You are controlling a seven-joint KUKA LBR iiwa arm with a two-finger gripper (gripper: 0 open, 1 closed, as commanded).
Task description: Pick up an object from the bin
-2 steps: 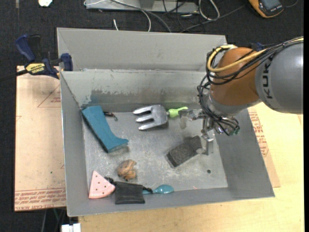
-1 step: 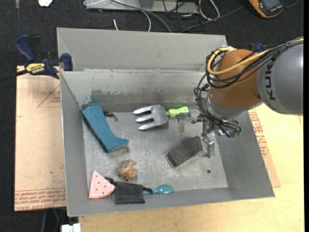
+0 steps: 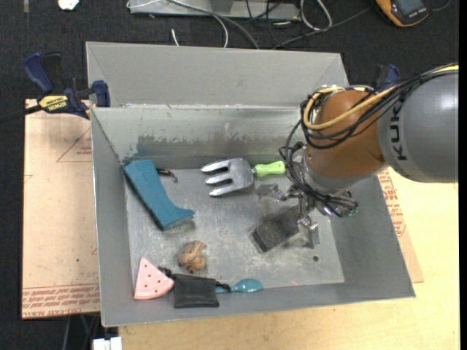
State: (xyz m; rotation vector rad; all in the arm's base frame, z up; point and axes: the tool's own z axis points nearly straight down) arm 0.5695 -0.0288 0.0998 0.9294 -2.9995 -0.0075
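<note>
The jaws are lowered at the right of the grey metal bin [image 3: 108, 217], at the right end of a dark grey block [image 3: 271, 234] lying on its floor. Whether they are open, closed or touching the block cannot be told, since they are partly hidden under the orange wrist cover [image 3: 341, 133]. Further out are seen a silver hand fork [image 3: 228, 176] with a green handle, a blue wedge [image 3: 155, 194], a brown lump [image 3: 193, 254], a pink slice-shaped piece [image 3: 150, 281] and a black item [image 3: 195, 292] of unclear kind with a teal tip [image 3: 246, 286] beside it.
</note>
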